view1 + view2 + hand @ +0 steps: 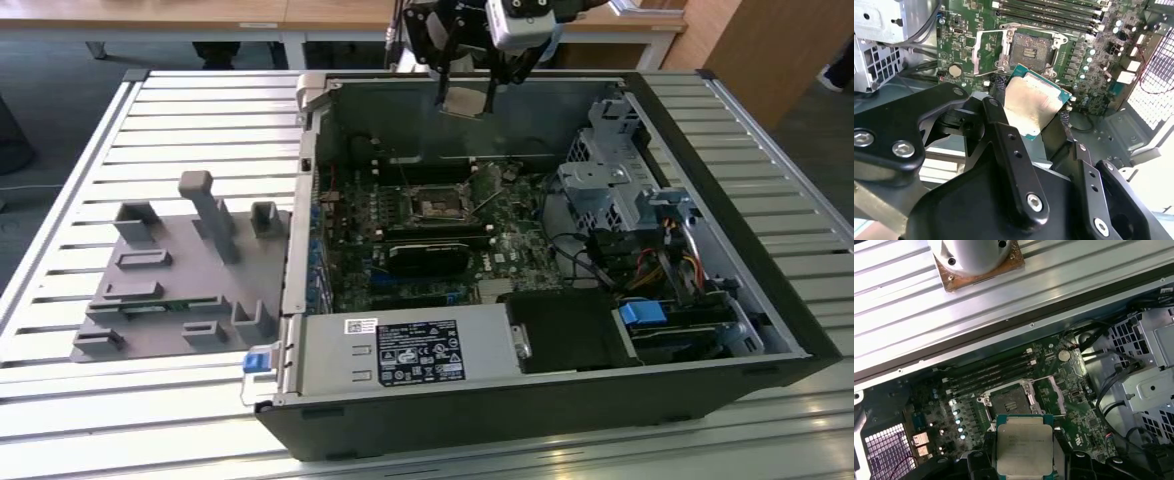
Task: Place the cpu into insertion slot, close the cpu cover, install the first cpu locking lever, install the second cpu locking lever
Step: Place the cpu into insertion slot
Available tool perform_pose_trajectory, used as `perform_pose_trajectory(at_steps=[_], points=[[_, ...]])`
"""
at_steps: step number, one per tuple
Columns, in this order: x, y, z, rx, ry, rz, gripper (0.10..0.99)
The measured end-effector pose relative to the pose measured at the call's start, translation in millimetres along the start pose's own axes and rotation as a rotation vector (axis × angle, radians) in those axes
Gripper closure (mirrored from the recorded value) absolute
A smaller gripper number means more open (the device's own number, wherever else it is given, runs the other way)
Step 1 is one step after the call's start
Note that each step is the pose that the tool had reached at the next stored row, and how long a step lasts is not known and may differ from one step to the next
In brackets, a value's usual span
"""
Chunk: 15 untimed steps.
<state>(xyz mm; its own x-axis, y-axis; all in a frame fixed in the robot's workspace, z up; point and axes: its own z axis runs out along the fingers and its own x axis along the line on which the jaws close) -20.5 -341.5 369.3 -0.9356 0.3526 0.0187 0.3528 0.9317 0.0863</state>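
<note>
My gripper (465,98) hangs above the far wall of the open computer case, shut on the cpu (466,104), a flat square chip with a pale metal top. In both wrist views the cpu (1030,104) (1023,447) sits between the black fingers (999,113), held by two opposite edges. Lower down, the insertion slot (438,207) (1030,52) (1008,402) lies bare on the green board, apart from the chip. The cpu cover (989,49) (1053,392) stands swung open beside the slot.
The black case (534,400) rests on a slatted metal table (200,110). A black heatsink block (430,256) lies just in front of the slot. A drive cage and cables (627,200) fill the exterior view's right. A grey fixture plate (174,280) lies outside the case.
</note>
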Motion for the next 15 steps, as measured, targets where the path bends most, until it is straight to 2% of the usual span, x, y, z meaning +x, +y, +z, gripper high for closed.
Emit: perform_pose_trajectory(at_steps=[15], points=[[0.0, 0.0, 0.3, -0.002, -0.0089, 0.103, 0.549]])
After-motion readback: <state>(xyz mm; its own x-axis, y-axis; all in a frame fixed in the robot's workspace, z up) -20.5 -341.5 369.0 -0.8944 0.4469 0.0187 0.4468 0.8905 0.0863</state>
